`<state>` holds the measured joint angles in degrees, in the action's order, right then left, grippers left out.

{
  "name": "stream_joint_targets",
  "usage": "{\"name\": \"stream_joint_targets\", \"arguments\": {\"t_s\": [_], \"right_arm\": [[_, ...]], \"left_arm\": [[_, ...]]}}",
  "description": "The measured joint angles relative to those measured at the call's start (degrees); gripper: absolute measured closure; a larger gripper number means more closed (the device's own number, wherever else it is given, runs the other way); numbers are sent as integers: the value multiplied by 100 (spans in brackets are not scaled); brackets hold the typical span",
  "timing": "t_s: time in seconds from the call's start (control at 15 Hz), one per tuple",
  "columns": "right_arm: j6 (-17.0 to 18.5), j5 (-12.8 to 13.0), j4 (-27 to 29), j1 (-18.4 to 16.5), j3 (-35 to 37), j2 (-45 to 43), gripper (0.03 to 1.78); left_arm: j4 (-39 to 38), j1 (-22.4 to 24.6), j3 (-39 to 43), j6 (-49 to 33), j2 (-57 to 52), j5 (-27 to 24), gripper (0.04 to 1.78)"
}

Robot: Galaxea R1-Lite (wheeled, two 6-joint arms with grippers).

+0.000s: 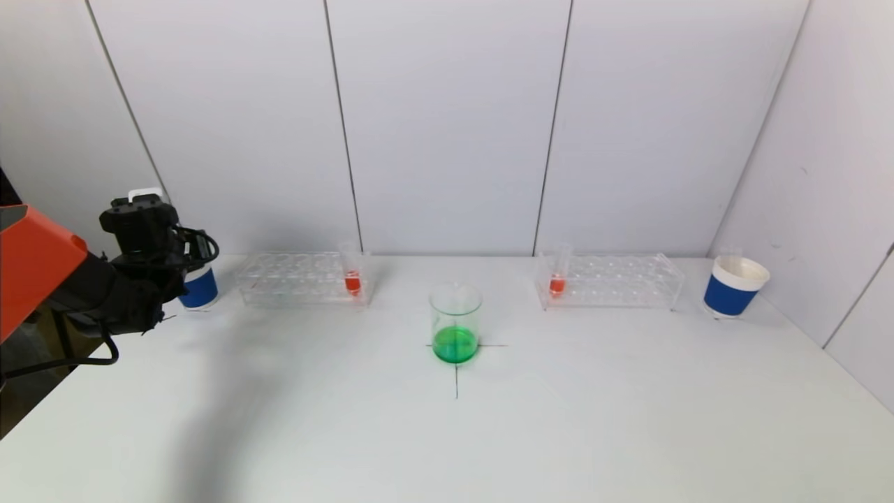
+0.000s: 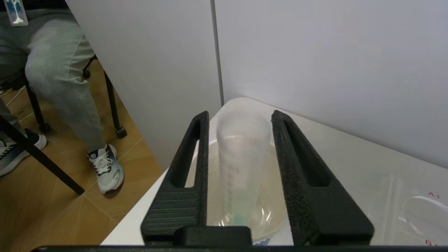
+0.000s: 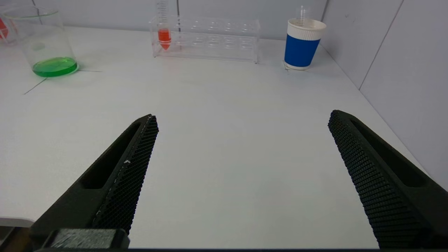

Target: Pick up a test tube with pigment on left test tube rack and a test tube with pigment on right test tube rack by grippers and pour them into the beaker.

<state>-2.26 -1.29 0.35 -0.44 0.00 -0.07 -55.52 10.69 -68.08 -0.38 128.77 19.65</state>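
Your left arm is raised over the far left cup; your right is held over bare table.

Your left gripper (image 2: pixel 238 122) straddles an emptied clear test tube (image 2: pixel 241 168) standing in the left blue paper cup (image 1: pixel 200 288), fingers just beside it, contact unclear. Your right gripper (image 3: pixel 241 120) is spread wide. Each rack, left (image 1: pixel 293 279) and right (image 1: pixel 614 281), holds one red-pigment tube (image 1: pixel 353 279) (image 1: pixel 557 281); the beaker (image 1: pixel 455 323) between holds green liquid.

The empty clear test tube (image 2: pixel 241 168) stands upright between the left gripper's (image 2: pixel 239 117) fingers, over a paper cup (image 1: pixel 199 286). Farther from that gripper, toward the table's middle, the left rack (image 1: pixel 300 279) holds a red-pigment tube (image 1: pixel 353 279). Beyond it sits the beaker (image 1: pixel 455 323) with green liquid, then the right rack (image 1: pixel 607 281) with its red tube (image 1: pixel 557 283).
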Motion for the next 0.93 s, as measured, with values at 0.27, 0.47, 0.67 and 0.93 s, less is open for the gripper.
{"name": "stream_joint_targets", "arguments": {"t_s": [0.27, 0.47, 0.67, 0.93], "right_arm": [[0, 0, 2, 0, 0, 0, 4], [0, 0, 0, 0, 0, 0, 4], [0, 0, 0, 0, 0, 0, 4], [0, 2, 2, 0, 0, 0, 4]], "left_arm": [[-35, -4, 17, 11, 15, -4, 52], [-40, -9, 43, 16, 22, -6, 17], [-40, -15, 48, 13, 20, -4, 5], [-33, -48, 34, 35, -62, -17, 6]]}}
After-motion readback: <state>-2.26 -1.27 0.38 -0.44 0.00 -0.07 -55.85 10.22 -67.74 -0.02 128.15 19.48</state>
